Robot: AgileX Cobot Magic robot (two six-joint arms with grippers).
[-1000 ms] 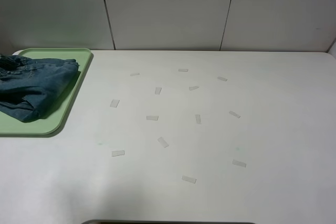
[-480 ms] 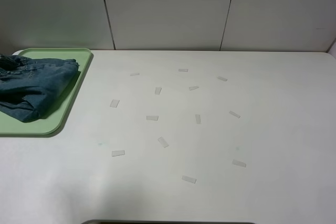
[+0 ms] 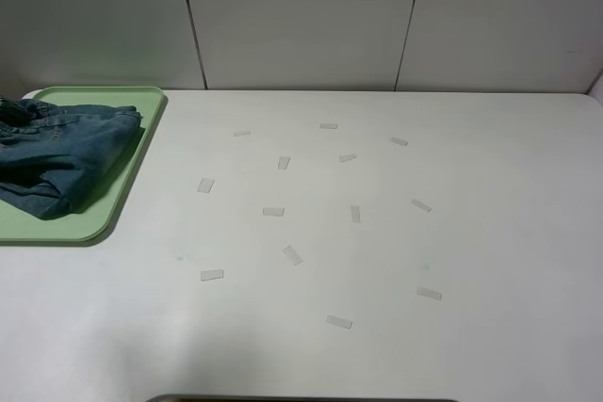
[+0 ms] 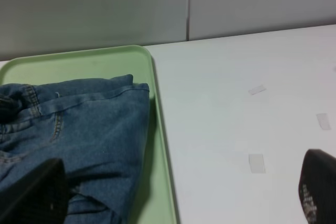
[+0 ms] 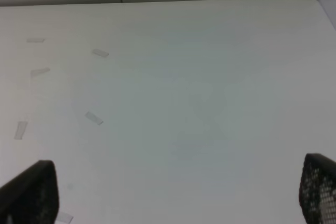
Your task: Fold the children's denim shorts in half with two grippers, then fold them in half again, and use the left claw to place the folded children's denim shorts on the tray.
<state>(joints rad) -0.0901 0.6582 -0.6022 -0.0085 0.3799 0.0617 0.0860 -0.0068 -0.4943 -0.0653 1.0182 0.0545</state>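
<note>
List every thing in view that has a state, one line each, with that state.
denim shorts: folded, lying on the tray, held by nothing.
tray: flat on the table, holding the shorts.
left gripper: open, empty, near the tray.
right gripper: open, empty, above bare table.

Faded blue shorts [image 3: 58, 155], pale-green tray [image 3: 121, 197], white table [image 3: 377, 251]

The black two-fingered left gripper [image 4: 178, 195] is held wide apart; the black two-fingered right gripper [image 5: 176, 192] is likewise spread, nothing gripped.
</note>
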